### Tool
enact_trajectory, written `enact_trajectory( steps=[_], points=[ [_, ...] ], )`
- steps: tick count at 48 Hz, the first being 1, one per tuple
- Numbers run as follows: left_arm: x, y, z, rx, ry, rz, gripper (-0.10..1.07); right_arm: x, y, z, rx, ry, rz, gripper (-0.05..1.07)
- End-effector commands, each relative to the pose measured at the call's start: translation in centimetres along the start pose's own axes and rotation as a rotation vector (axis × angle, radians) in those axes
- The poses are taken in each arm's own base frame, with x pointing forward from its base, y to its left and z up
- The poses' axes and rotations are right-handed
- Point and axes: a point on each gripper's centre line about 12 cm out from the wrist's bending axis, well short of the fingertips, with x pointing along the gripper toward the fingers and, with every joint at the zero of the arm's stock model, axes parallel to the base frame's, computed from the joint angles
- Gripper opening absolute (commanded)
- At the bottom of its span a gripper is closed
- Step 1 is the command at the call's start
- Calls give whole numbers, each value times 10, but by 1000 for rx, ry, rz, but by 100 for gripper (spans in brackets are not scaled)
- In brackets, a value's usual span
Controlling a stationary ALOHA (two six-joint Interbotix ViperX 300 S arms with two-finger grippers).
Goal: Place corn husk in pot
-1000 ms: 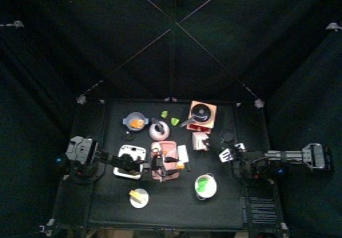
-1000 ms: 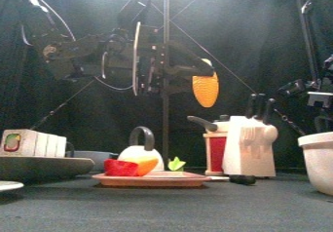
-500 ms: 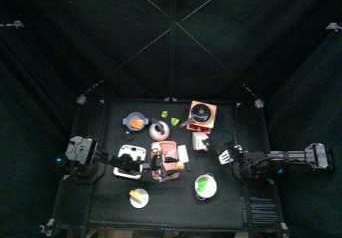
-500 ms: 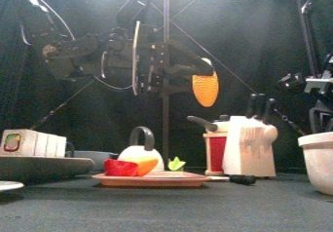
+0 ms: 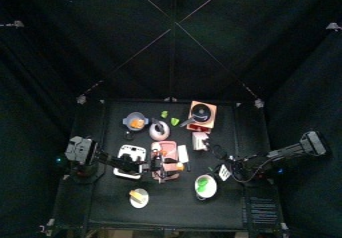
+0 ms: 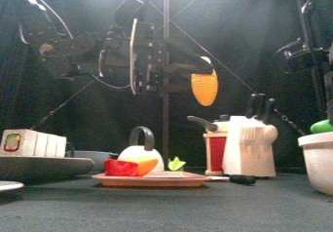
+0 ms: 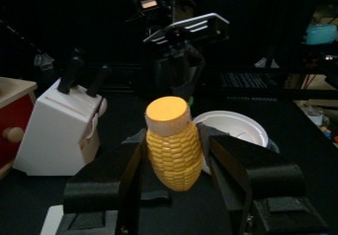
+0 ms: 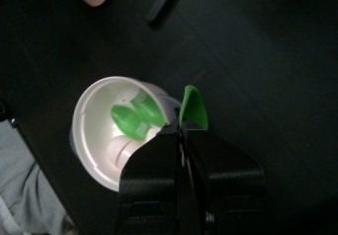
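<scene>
Overhead, right gripper [image 8: 187, 132] jaws pinching corn husk [image 8: 195, 108], tip pointing away, left gripper [image 7: 176, 172] clamping upright corn cob [image 7: 173, 142]

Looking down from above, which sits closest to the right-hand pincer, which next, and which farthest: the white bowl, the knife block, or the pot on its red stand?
Measured from the right pincer in the top view:
1. white bowl: just beside it, at the table's front.
2. knife block: mid-table, farther back.
3. pot: on its red stand near the far edge.

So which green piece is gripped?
The pointed bright-green piece pinched by the right tool; two other green pieces lie inside the round white bowl.
</scene>
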Motion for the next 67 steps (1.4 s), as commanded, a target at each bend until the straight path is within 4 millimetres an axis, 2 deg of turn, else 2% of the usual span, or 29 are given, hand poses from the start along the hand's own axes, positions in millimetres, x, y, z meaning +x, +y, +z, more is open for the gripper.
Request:
enact_trajectory(
  steps=[1,9,14,32,44,48,60,67],
  points=[
    [1,-1,19,-9,-54,-2,67,-3,24,0,-59,-4,91,40],
    [2,-1,20,-9,-57,-2,67,-2,48,-7,-206,-3,169,40],
    [2,-1,20,-10,-59,-2,67,1,55,-11,-272,0,177,41],
    [2,-1,20,-11,-58,0,67,20,57,-9,-451,-27,117,41],
    [1,0,19,-12,-55,2,67,33,58,-14,-494,-3,120,41],
    [1,-1,19,-11,-55,1,67,37,56,-14,-483,8,102,44],
    [1,0,18,-11,-52,2,67,41,54,-11,-481,6,89,65],
    [1,0,18,-11,-52,2,67,40,56,-10,-481,2,92,71]
  ],
)
